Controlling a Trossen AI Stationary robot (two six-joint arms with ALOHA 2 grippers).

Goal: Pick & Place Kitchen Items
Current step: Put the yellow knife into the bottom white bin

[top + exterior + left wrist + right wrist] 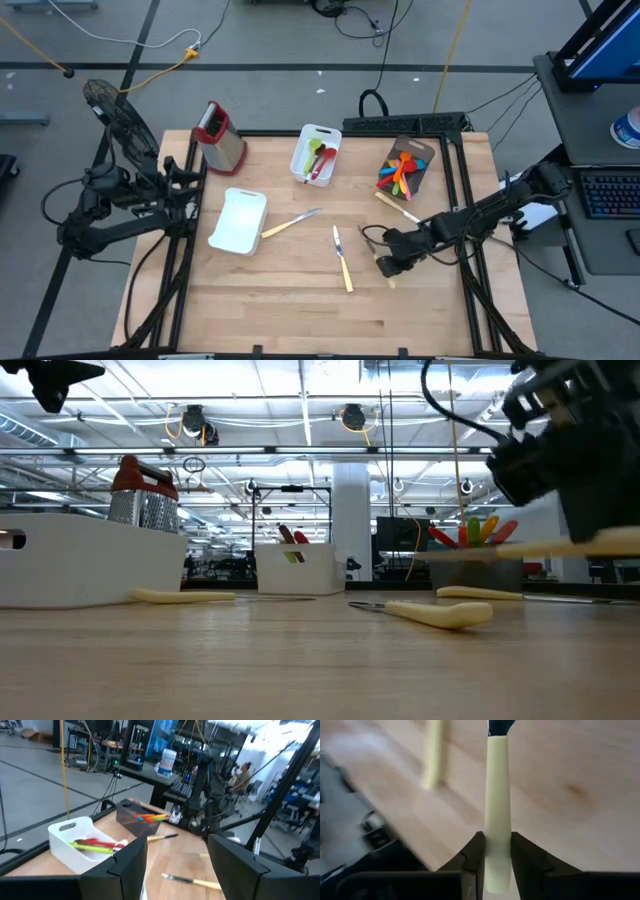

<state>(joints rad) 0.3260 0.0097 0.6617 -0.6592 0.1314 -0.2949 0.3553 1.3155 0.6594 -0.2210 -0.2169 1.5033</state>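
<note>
Cream-handled utensil (498, 845) sits between the right gripper (498, 857) fingers, clamped on the handle near its butt end. Long axis runs straight out ahead of the jaws, metal end away from the wrist; in the wrist view only the dark start of that metal part shows. The low view has the piece (575, 547) hanging roughly level and clear of the wooden table (300, 300), so I'd call it lifted, not resting.

Right gripper (390, 263) is at the right-front part of the table, arm reaching in from the right edge, wrist low. Nearest things: a cream-handled knife (342, 258) just to its left, another cream-handled piece (290, 223) further left by the empty white tray (238, 221). The tray with red and green utensils (316, 152) sits further back, well apart from the gripper. The dark tray of coloured utensils (405, 165) is behind the gripper, near.

Left gripper (177, 865) is parked off the left edge, fingers spread, holding nothing.

Judgement: right arm owns this move; with the grip so far back on the handle, the piece may droop or swing in transit.
</note>
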